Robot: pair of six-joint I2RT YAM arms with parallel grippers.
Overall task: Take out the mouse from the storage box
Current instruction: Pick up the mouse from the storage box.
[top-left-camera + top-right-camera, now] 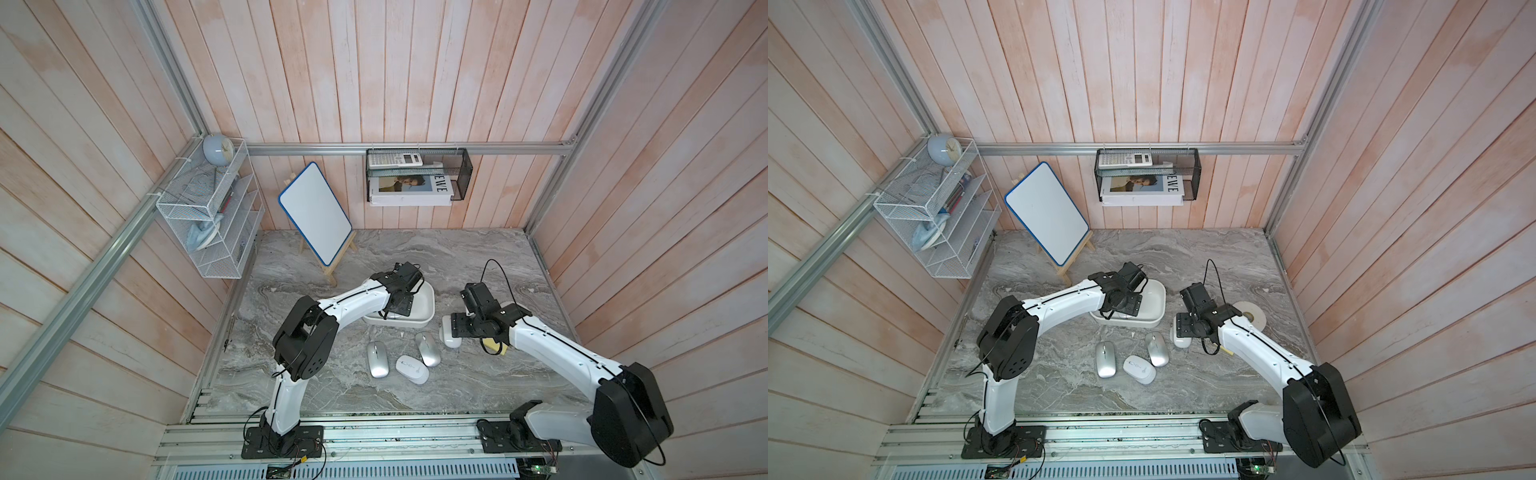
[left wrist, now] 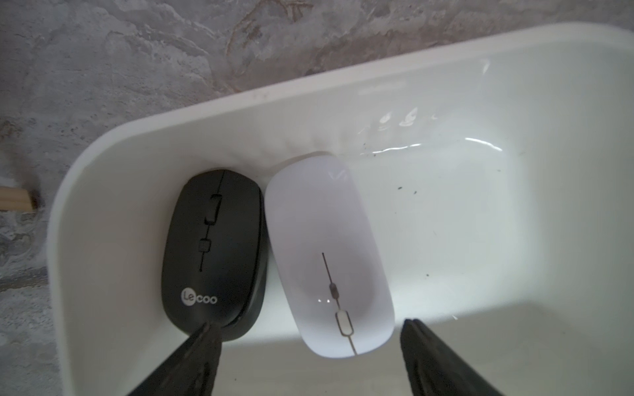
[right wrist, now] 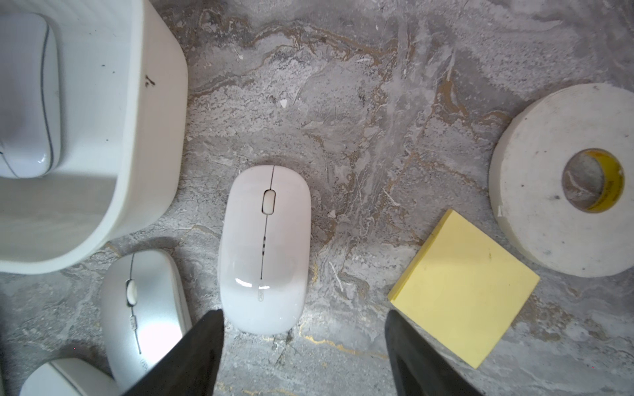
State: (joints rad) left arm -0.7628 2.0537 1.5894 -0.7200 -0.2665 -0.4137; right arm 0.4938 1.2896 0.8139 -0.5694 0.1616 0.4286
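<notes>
The storage box (image 2: 480, 223) stands mid-table on the marble tabletop (image 1: 316, 374), and in both top views the left arm's wrist partly covers it. Two mice lie inside, crowded into one rounded end. They are a white mouse (image 2: 326, 247) and a black Lecoo mouse (image 2: 212, 247), touching along their flanks and pointing opposite ways. The box wall runs close past their ends.

The left gripper (image 2: 307, 322) hangs over the box with its jaws spread. The white mouse's wheel end lies between the fingers, clear of both. One finger (image 2: 202, 346) overlaps the black mouse's logo end; I cannot tell whether it touches.

Four more mice lie on the tabletop just in front of the box:
- a silver mouse (image 1: 377, 359)
- a second silver mouse (image 1: 428, 349)
- a marked white mouse (image 1: 412, 369) between them
- a glossy white mouse (image 3: 264, 250)

That makes six mice in all. The right gripper (image 3: 304, 312) hovers above the glossy one, jaws spread, not touching it. A yellow sticky-note pad (image 3: 463, 288) and one white tape roll (image 3: 549, 212) lie near it.

At the back are a whiteboard (image 1: 316, 214) on an easel, a white wire rack (image 1: 208, 216) and a black mesh basket (image 1: 461, 174) holding a calculator (image 1: 395, 160).
</notes>
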